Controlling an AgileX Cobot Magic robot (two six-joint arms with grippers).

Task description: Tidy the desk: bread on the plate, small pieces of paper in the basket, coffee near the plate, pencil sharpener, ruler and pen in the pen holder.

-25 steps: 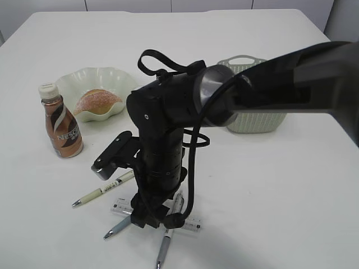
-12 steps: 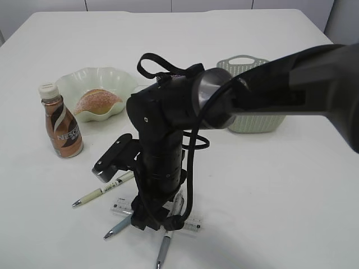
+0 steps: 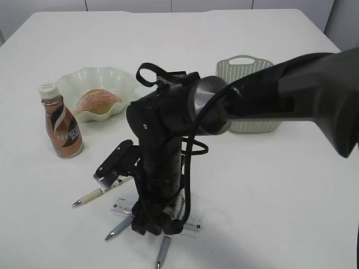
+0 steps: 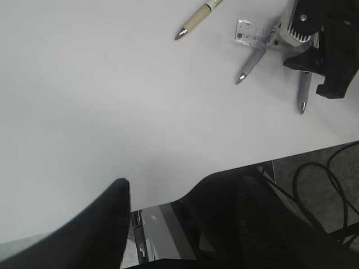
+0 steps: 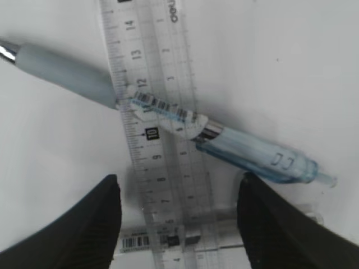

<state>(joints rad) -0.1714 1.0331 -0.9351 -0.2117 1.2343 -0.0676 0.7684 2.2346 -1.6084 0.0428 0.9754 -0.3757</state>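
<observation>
A: Right gripper hangs low over the worktop, its fingers spread on both sides of the ruler, holding nothing.

B: And the left gripper?

A: Also spread, empty, at the worktop edge.

B: Which step is this?

A: I think the ruler pick. It lies flat across a grey-blue pen. The next move needs a careful descent and a closing on the ruler edges only.

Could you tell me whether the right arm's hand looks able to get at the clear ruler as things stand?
Probably yes: the right hand hangs open directly above the ruler, nothing between them, though the ruler lies across a blue-grey pen.
</observation>
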